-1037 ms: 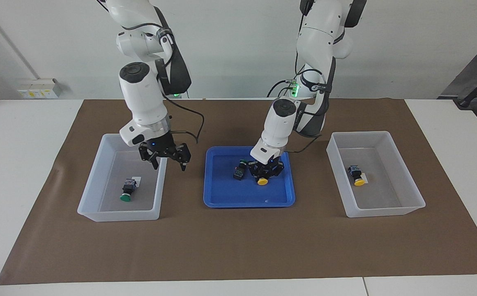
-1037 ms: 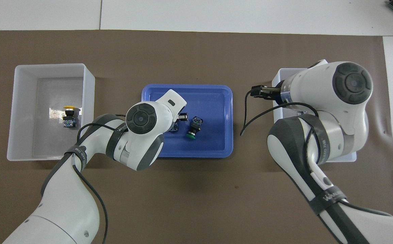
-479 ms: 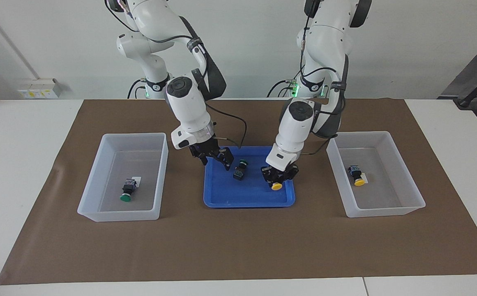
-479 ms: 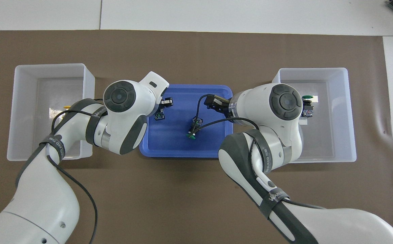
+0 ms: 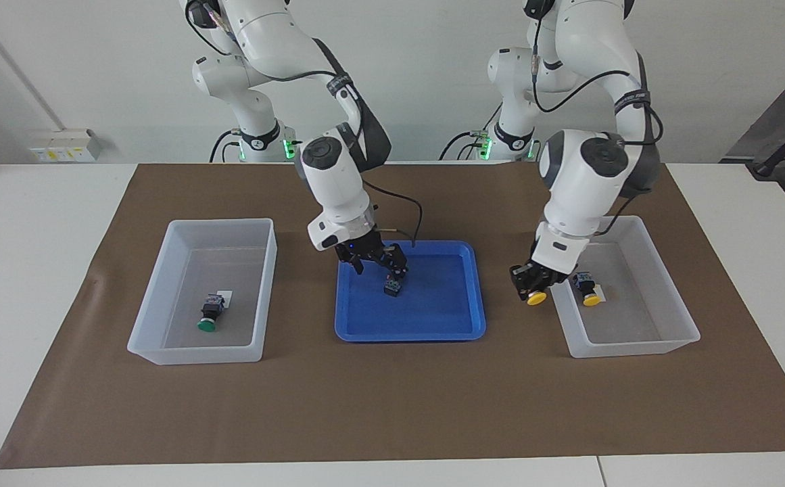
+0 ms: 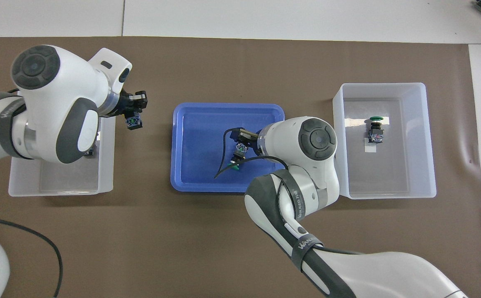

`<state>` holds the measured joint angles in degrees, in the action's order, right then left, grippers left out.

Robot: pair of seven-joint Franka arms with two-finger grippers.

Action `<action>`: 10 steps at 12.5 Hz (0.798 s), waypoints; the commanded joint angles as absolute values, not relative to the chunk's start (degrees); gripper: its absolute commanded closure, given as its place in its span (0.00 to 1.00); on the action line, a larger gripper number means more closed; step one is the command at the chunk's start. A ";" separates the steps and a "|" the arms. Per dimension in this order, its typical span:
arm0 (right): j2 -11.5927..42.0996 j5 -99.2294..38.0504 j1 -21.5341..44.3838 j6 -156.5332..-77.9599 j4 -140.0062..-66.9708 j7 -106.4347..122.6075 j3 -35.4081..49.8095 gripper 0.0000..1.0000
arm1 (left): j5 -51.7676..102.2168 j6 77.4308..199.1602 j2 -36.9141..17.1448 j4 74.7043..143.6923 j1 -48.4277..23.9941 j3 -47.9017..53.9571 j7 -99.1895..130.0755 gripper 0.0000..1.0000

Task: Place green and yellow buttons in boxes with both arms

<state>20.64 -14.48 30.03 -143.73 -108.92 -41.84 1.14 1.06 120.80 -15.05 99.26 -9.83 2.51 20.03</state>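
Observation:
My left gripper (image 5: pixel 531 289) is shut on a yellow button (image 5: pixel 536 298) and holds it in the air over the mat, just beside the rim of the box (image 5: pixel 629 348) at the left arm's end; it shows in the overhead view too (image 6: pixel 134 114). A second yellow button (image 5: pixel 588 289) lies in that box. My right gripper (image 5: pixel 375 262) is open, low over the blue tray (image 5: pixel 433 318), its fingers at the green button (image 5: pixel 392 285) lying there (image 6: pixel 237 155). Another green button (image 5: pixel 208 314) lies in the box (image 5: pixel 193 355) at the right arm's end.
A brown mat (image 5: pixel 392 406) covers the table's middle, with white table around it. The tray stands between the two boxes. In the overhead view the left arm covers most of its box (image 6: pixel 58 188). Cables hang from both wrists.
My left gripper lifted the yellow button out of the tray and carried it toward its box. My right gripper swung from its box to the tray and came down at the green button.

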 commanded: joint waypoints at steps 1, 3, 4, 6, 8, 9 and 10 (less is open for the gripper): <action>23.81 -16.08 31.63 -147.56 -108.98 -39.73 1.14 0.00 | 0.88 116.90 -13.01 99.76 -3.28 3.16 9.36 1.00; 24.96 -15.47 32.61 -148.01 -109.07 -39.73 1.05 0.00 | 0.88 116.80 -12.66 100.19 0.42 2.81 1.18 1.00; 24.96 -15.38 32.43 -147.92 -109.07 -39.55 0.97 0.00 | 0.88 117.07 -12.57 100.54 2.79 2.81 -2.69 1.00; 25.40 -15.12 32.52 -148.18 -109.60 -39.72 0.97 0.45 | 0.88 119.16 -11.61 103.51 6.31 2.73 -10.07 1.00; 25.49 -15.12 32.52 -148.18 -109.78 -40.43 0.97 1.00 | 0.88 126.00 -10.20 109.48 8.43 2.72 -13.61 1.00; 25.58 -15.12 32.00 -148.18 -109.69 -40.26 0.88 1.00 | 0.79 128.91 -10.46 111.51 8.79 2.72 -13.71 1.00; 25.49 -15.12 31.91 -147.66 -109.34 -40.34 0.79 1.00 | 0.79 130.68 -10.81 112.93 8.88 2.64 -13.71 1.00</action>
<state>25.00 -14.49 32.57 -147.30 -109.19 -41.46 0.76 1.07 126.18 -13.00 107.50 8.43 2.15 -12.81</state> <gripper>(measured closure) 0.564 0.670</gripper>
